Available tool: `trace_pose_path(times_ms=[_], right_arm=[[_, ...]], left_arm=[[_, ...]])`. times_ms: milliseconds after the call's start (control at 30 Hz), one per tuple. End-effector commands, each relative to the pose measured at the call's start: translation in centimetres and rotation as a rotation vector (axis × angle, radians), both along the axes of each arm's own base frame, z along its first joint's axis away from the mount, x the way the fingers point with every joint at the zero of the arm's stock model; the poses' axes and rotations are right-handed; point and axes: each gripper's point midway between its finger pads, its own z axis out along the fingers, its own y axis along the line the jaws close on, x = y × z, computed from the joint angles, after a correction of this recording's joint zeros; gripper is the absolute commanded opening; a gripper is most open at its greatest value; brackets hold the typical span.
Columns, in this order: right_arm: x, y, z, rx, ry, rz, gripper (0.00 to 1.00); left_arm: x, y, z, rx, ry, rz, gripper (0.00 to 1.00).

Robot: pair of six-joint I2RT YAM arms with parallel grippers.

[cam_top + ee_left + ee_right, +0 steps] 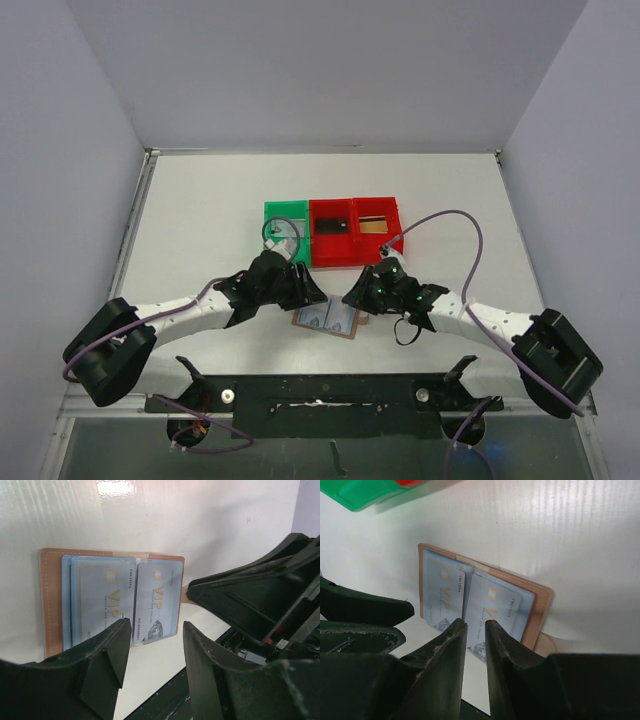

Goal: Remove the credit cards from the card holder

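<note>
I see the holder [328, 320] open flat, cards [157, 600] still in its pockets. On the left gripper [155, 630] the jaws are partly open and empty. On the right gripper [476, 625] they're narrowly apart over a card.

The left claw [155, 630] hides part of the card holder's [52, 595] far edge.

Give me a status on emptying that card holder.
Done: the card holder lies opened flat on the table. In hand: the left end effector and the right end effector both hover open at its far edge, gripping nothing. Left: at least two VIP cards sit in the pockets, and none looks pulled out yet.
</note>
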Motion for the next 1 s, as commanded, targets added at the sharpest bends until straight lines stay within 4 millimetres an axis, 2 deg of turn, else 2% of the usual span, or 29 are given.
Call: trace_pose_path(times_ms=[0, 233, 400, 433, 500, 567, 700, 967], right_arm=[[1.0, 1.8, 0.8, -0.004, -0.031, 0.025, 0.23], [-0.3, 1.3, -2.3, -0.031, 0.066, 0.014, 0.18], [-1.2, -0.3, -4.1, -0.048, 0.12, -0.027, 0.18], [-1.3, -0.7, -4.5, -0.057, 0.13, -0.037, 0.17], [-1.6, -1.3, -5.2, -0.066, 0.152, -0.054, 0.17], [-1.7, -1.5, -5.7, -0.063, 0.163, -0.064, 0.16], [-2.0, -2.1, -6.2, -0.068, 0.179, -0.086, 0.14], [-1.9, -1.9, -5.4, -0.038, 0.151, -0.081, 0.15]], left_arm=[[0.7, -1.6, 2.4, -0.091, -0.056, -0.046, 0.44], [0.2, -3.1, 2.2, -0.107, -0.044, -0.119, 0.45], [-0.4, -3.7, 0.6, -0.083, 0.0, -0.163, 0.45], [0.0, -4.2, 0.8, -0.085, -0.005, -0.167, 0.45], [0.0, -4.4, 0.1, -0.073, 0.017, -0.169, 0.45], [-0.1, -4.8, -0.2, -0.067, 0.025, -0.177, 0.45], [0.0, -4.2, -1.8, -0.002, 0.053, -0.155, 0.44], [-0.4, -3.8, -3.2, 0.092, 0.068, -0.175, 0.45]])
